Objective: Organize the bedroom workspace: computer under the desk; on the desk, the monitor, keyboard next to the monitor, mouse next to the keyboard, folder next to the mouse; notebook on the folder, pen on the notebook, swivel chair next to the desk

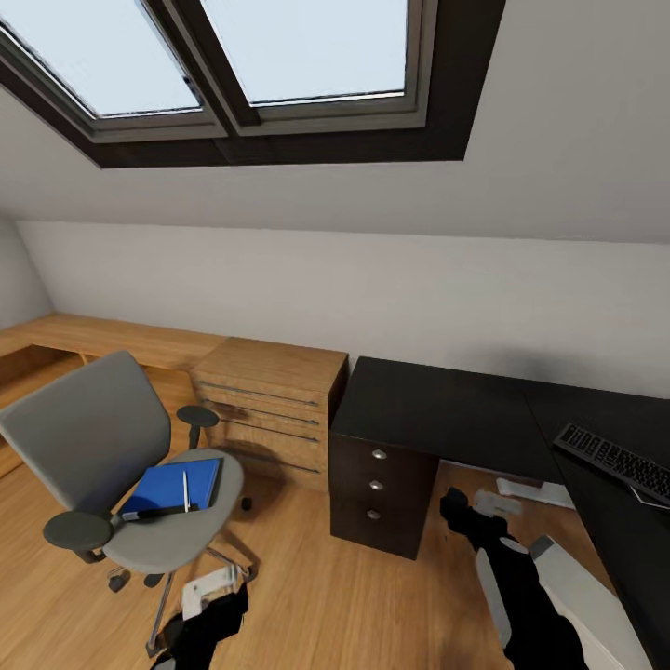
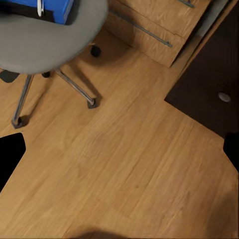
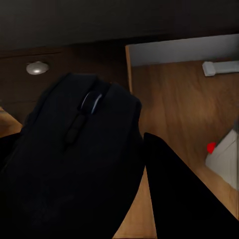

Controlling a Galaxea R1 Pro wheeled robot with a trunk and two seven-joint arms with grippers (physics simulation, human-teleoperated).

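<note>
The grey swivel chair [image 1: 88, 437] stands on the floor left of the black desk [image 1: 437, 405]. On its seat lies a blue folder [image 1: 167, 488] with a white pen [image 1: 185, 490] on top; I cannot tell the notebook apart from the folder. The left wrist view catches the chair seat [image 2: 45, 45], the folder's edge [image 2: 55, 9] and the pen [image 2: 40, 6]. The keyboard [image 1: 616, 462] rests on the desk's right wing. My right gripper [image 1: 468, 517] hangs low before the drawer unit, shut on the black mouse [image 3: 82, 144]. The grey computer [image 3: 224, 157] shows its red dot. My left gripper [image 1: 212, 616] is open and empty over the floor. The monitor is out of view.
A low light-wood cabinet [image 1: 272, 395] with long handles stands between the chair and the desk. The desk's black drawer unit [image 1: 377, 489] faces me, and a white desk foot [image 3: 218, 67] lies under the desktop. Bare wood floor [image 2: 124, 159] stretches between the chair and the drawers.
</note>
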